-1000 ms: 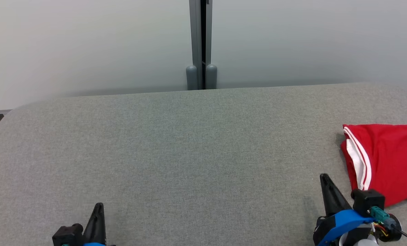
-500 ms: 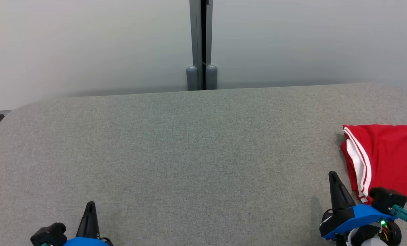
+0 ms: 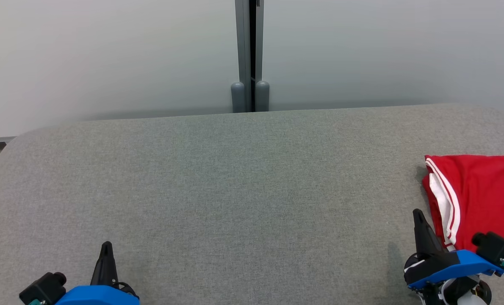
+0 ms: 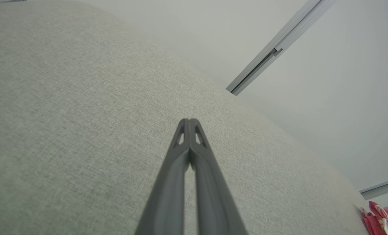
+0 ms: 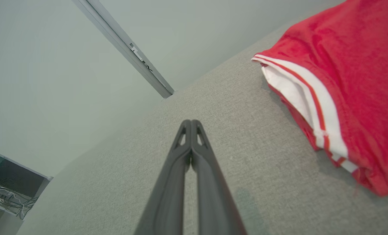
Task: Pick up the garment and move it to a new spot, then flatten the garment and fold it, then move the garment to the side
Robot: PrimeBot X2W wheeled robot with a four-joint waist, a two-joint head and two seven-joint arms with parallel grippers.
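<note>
1. Though the frame edge cuts off its right part, the garment lies at the far right of the surface. It is a compact red slab whose white-striped hem faces the middle.
2. Layers of cloth stack at that hem, so the garment looks folded, and the flattening and folding steps appear done.
3. Its place at the right edge, well apart from the middle, suggests that the last move to the side is done too.
4. The left tool sits at the near left, well apart from the garment. Its fingers are pressed together with nothing between them.
5. The right tool sits at the near right, likewise closed on nothing. Its tip is just beside the garment's near-left corner but not touching, and the right wrist view shows grey surface between them.
6. Judged from this, little or nothing of the task is left. Whether the cut-off part of the garment lies tidy cannot be told.
</note>
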